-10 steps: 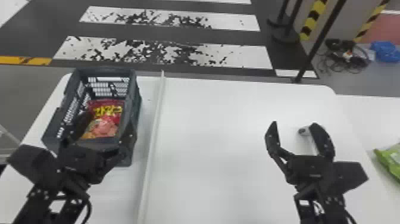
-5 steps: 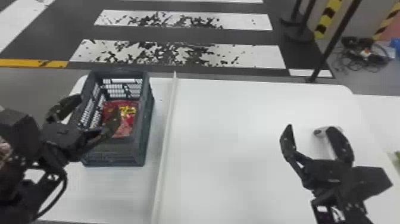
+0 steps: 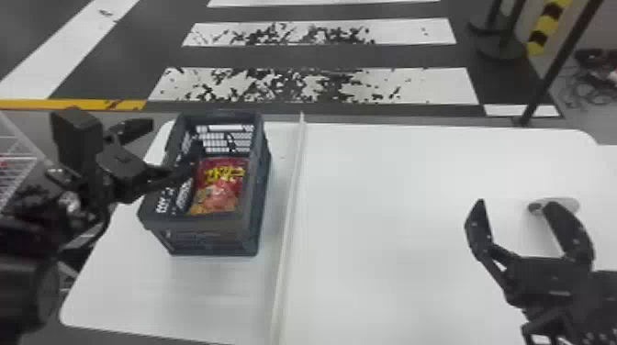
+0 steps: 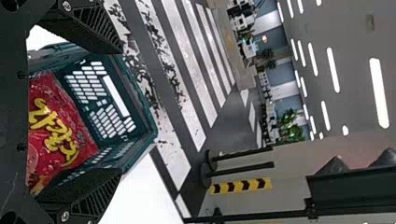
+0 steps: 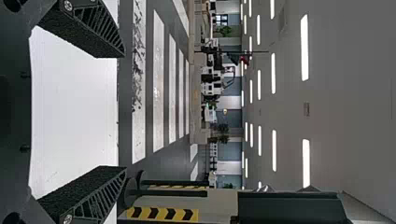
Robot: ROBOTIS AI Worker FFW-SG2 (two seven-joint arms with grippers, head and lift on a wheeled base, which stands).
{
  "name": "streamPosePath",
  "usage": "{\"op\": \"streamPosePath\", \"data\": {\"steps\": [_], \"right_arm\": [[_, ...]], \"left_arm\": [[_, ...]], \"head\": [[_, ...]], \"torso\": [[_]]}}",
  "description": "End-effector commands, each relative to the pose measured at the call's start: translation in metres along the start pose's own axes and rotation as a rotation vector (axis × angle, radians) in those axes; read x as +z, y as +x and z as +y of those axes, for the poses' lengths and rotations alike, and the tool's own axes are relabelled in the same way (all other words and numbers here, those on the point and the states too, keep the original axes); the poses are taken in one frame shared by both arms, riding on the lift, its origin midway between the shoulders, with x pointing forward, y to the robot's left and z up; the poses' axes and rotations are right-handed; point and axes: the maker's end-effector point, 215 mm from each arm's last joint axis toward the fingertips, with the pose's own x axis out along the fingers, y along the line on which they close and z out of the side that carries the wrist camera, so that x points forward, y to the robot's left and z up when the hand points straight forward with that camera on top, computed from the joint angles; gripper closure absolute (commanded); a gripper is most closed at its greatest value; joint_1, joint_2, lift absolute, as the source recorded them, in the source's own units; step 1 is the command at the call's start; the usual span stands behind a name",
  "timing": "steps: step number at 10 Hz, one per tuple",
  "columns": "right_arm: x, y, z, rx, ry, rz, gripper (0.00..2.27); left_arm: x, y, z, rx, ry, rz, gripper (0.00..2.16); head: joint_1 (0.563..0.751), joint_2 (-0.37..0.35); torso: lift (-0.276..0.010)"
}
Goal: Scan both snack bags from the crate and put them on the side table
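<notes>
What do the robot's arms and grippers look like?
All black. The left gripper and right gripper each have two wedge-shaped fingers with slanted side ribs, rough inner faces and silvery screws. A black cable curves beside the left arm.

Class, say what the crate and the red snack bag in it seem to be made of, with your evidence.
The crate: probably stiff moulded plastic with a dull finish, judging by its latticed walls. The red snack bag: likely thin plastic or foil film, glossy, since its wrinkled surface catches small highlights.
</notes>
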Motion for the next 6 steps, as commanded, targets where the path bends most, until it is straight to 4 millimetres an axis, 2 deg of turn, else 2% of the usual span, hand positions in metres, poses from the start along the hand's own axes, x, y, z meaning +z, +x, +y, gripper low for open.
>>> {"op": "streamPosePath", "data": {"steps": [1,3,6], "right_arm": [[-0.005,-0.003,0.003,0.006,-0.008,0.019,0.07],[-0.007,-0.008,0.007,0.012,-0.014,0.029,0.07],[-0.011,-0.014,0.01,0.014,-0.015,0.04,0.07]], "left_arm": [[-0.012,0.017,0.017,-0.041,0.078,0.061,0.1],[-0.027,0.041,0.024,-0.117,0.169,0.138,0.1],[-0.042,0.08,-0.003,-0.288,0.235,0.222,0.1]], "head": [[0.695,0.117],[0.695,0.13],[0.695,0.13]], "torso": [[-0.087],[-0.087],[-0.087]]}}
